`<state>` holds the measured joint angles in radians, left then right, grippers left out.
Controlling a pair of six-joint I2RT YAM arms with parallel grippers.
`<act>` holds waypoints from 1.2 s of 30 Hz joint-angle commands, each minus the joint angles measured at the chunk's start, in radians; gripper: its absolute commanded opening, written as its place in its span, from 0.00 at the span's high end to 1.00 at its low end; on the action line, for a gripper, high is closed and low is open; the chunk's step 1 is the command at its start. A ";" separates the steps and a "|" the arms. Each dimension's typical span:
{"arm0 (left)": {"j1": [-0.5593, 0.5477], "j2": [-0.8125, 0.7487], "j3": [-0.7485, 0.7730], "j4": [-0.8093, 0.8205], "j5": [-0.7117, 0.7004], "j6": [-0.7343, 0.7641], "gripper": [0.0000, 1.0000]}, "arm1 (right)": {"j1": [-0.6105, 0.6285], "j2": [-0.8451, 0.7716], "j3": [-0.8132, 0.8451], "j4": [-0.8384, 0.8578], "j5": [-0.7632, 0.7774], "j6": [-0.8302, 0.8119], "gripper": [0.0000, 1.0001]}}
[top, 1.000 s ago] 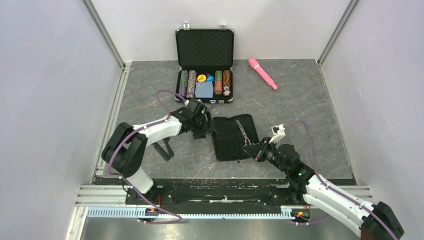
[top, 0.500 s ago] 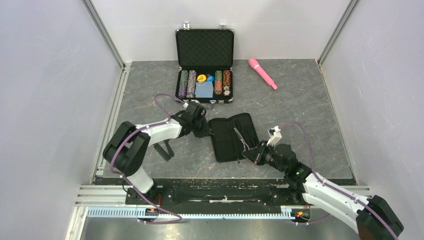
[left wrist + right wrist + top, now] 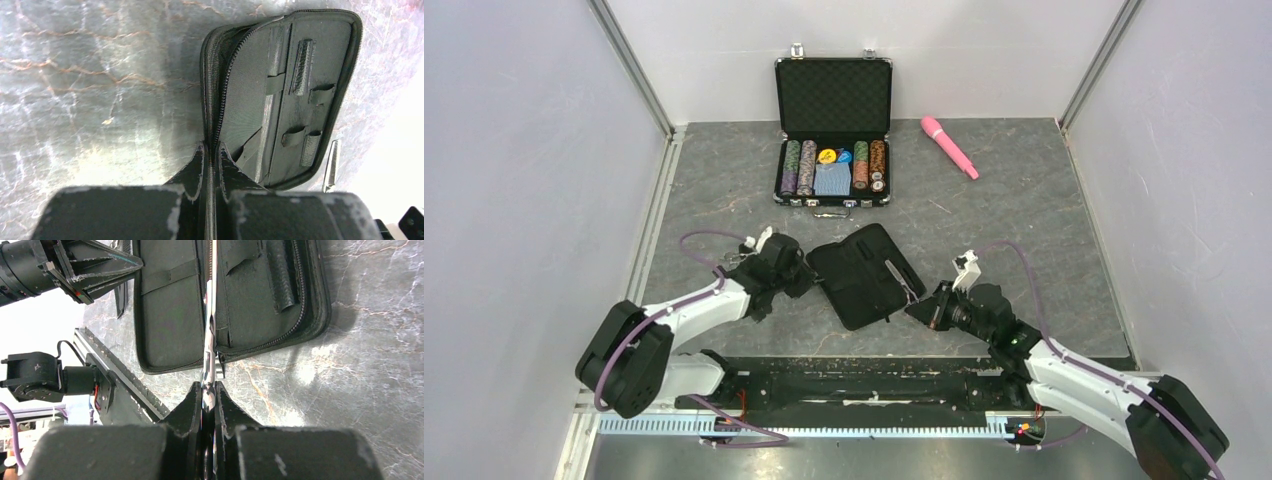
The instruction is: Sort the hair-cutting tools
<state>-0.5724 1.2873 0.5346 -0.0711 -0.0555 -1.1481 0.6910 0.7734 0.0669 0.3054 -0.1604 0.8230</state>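
A black fabric pouch lies unzipped and spread flat on the grey table. My left gripper is shut on the zipper rim at its left edge; the wrist view shows the rim pinched between the fingers. The silver scissors lie slanted over the pouch's right half, and my right gripper is shut on their handle end, blades over the pouch lining.
An open case of poker chips stands at the back centre. A pink wand lies to its right. The arms' mounting rail runs along the near edge. Grey walls enclose the table on both sides.
My left gripper closed on the pouch's edge and pulled it left and nearer, turning the pouch. The right gripper, still holding the scissors, shifted slightly lower.
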 commanded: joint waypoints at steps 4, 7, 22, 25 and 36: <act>0.003 -0.085 -0.067 0.030 -0.054 -0.125 0.98 | -0.015 0.049 0.043 0.096 -0.088 0.044 1.00; 0.003 -0.090 -0.063 0.030 -0.047 -0.114 0.98 | -0.023 0.067 0.041 0.111 -0.120 0.069 1.00; 0.003 -0.071 -0.055 0.033 -0.031 -0.094 0.98 | -0.099 0.107 -0.104 0.247 -0.238 0.212 1.00; 0.003 -0.065 -0.047 0.033 -0.030 -0.089 0.98 | -0.116 0.112 -0.121 0.256 -0.250 0.225 1.00; 0.002 -0.090 -0.030 0.003 -0.058 -0.081 0.98 | -0.136 0.136 -0.076 0.114 -0.275 0.219 1.00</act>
<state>-0.5724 1.2182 0.4755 -0.0689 -0.0704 -1.2282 0.5625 0.9138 0.0105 0.4774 -0.4255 1.0496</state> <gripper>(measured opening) 0.051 0.061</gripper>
